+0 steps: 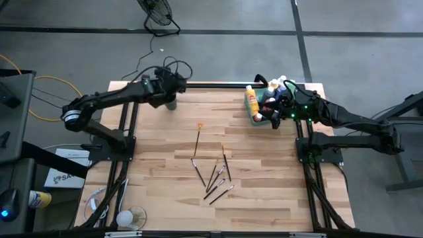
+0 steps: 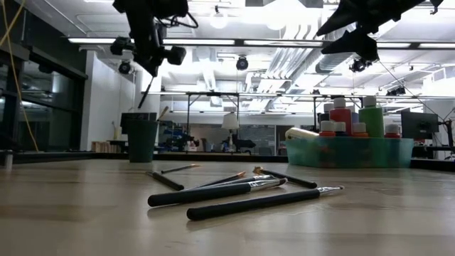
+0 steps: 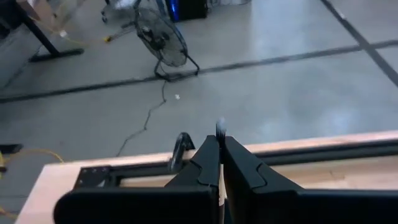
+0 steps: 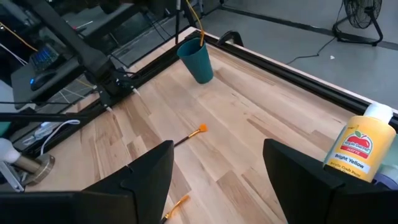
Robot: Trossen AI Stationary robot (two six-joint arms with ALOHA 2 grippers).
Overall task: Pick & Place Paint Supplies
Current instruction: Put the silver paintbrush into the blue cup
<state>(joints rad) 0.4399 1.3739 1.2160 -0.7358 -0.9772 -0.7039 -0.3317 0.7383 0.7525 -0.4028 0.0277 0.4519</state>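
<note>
My left gripper (image 1: 173, 86) hangs shut on a thin dark paintbrush (image 2: 146, 91) over the dark cup (image 1: 172, 103) at the far left. The cup (image 2: 142, 139) stands upright with another brush (image 2: 163, 112) leaning out of it. Several paintbrushes (image 1: 217, 176) lie flat on the table's middle, and an orange-tipped one (image 4: 189, 134) lies farther back. My right gripper (image 4: 217, 165) waits open above the green tray (image 2: 348, 151), which holds capped paint bottles (image 2: 355, 114), a yellow one (image 4: 360, 146) among them. My left gripper pinches the paintbrush between its two shut fingers. A short pale end (image 3: 219, 127) sticks out above the fingertips. The long dark handle (image 2: 144, 96) hangs slanted below the fingers, lifted clear of the table, its lower end just above the cup's rim.
A black rail (image 1: 211, 84) runs along the table's far edge behind the cup and the tray. Bare wood lies between the cup and the tray and along the near edge. A floor fan (image 3: 163, 38) stands beyond the table.
</note>
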